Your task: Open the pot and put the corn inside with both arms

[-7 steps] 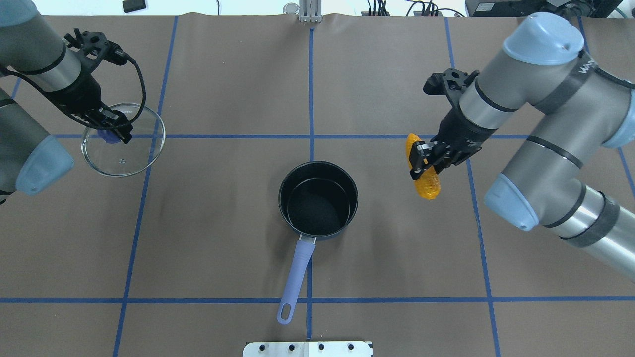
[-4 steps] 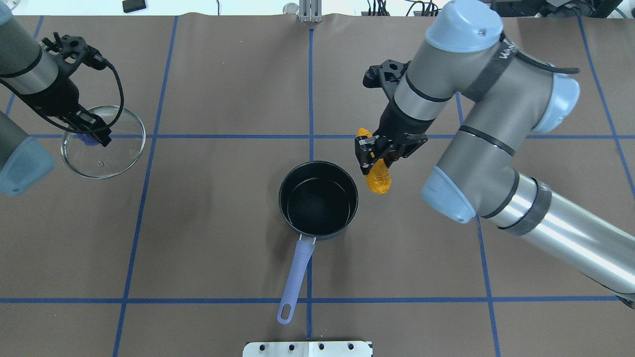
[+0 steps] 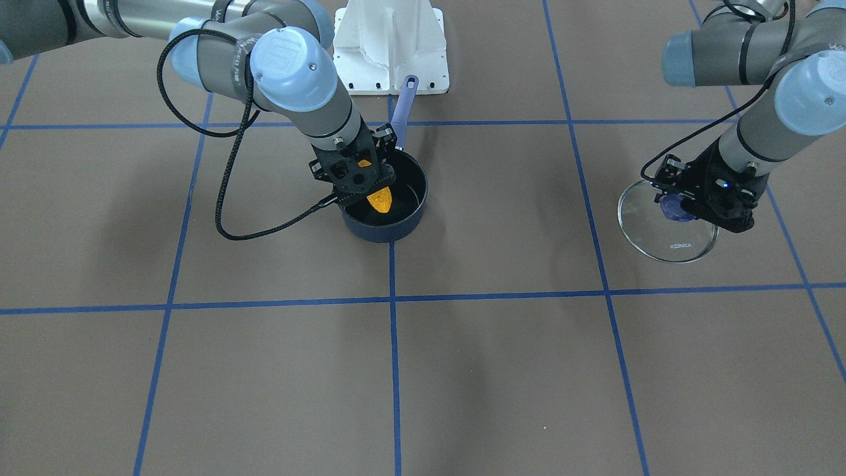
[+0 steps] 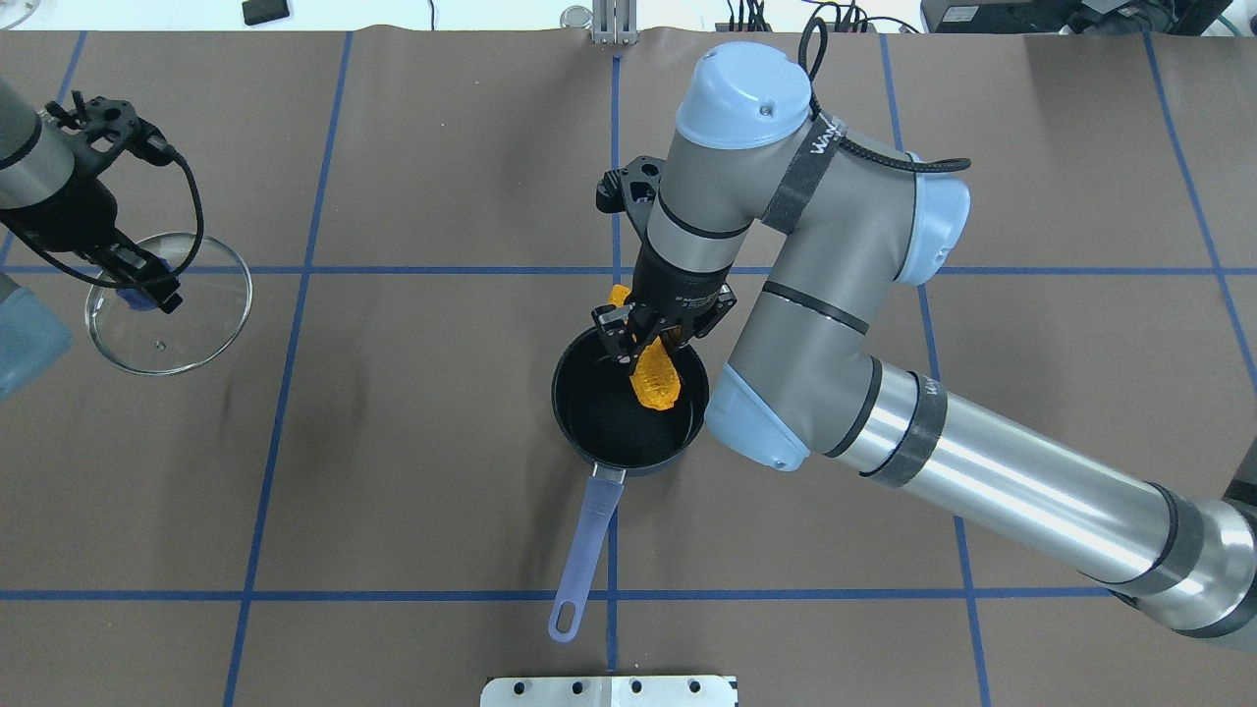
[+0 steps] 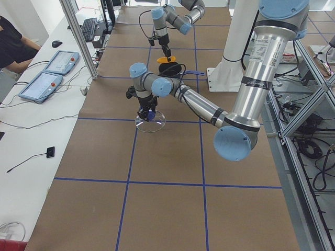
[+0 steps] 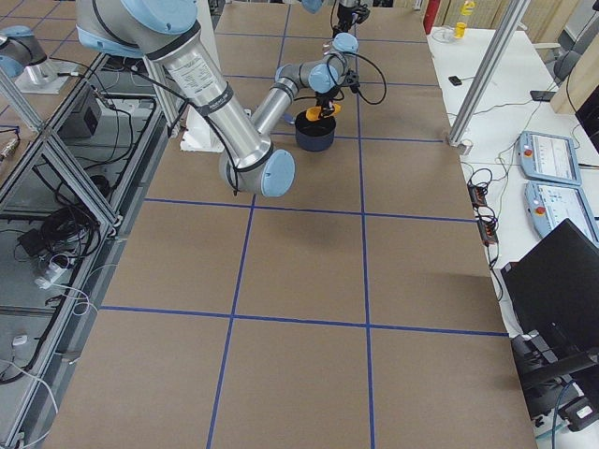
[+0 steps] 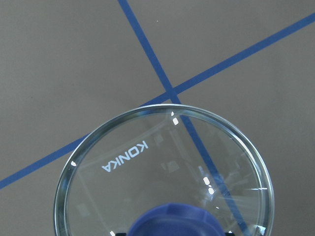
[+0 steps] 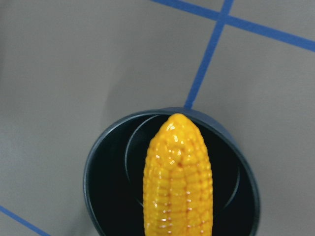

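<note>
The open navy pot (image 4: 589,432) stands at the table's middle, its lavender handle (image 4: 584,545) pointing toward the robot. My right gripper (image 4: 643,339) is shut on the orange-yellow corn (image 4: 653,378) and holds it tilted over the pot's far rim, its tapered end above the black interior (image 8: 118,191). The corn (image 8: 178,177) is in the lower middle of the right wrist view; it also shows in the front view (image 3: 379,197) over the pot (image 3: 406,221). My left gripper (image 4: 147,290) is shut on the blue knob (image 3: 673,207) of the glass lid (image 4: 196,324), far left of the pot.
Blue tape lines (image 4: 616,177) cross the brown table cover. A white mounting plate (image 4: 609,690) sits at the near edge. In the left side view, control tablets (image 5: 49,73) and a person's arm (image 5: 13,47) are at a side bench.
My right arm has swung left with the corn, from right of the pot to over it. My left arm has carried the lid further left.
</note>
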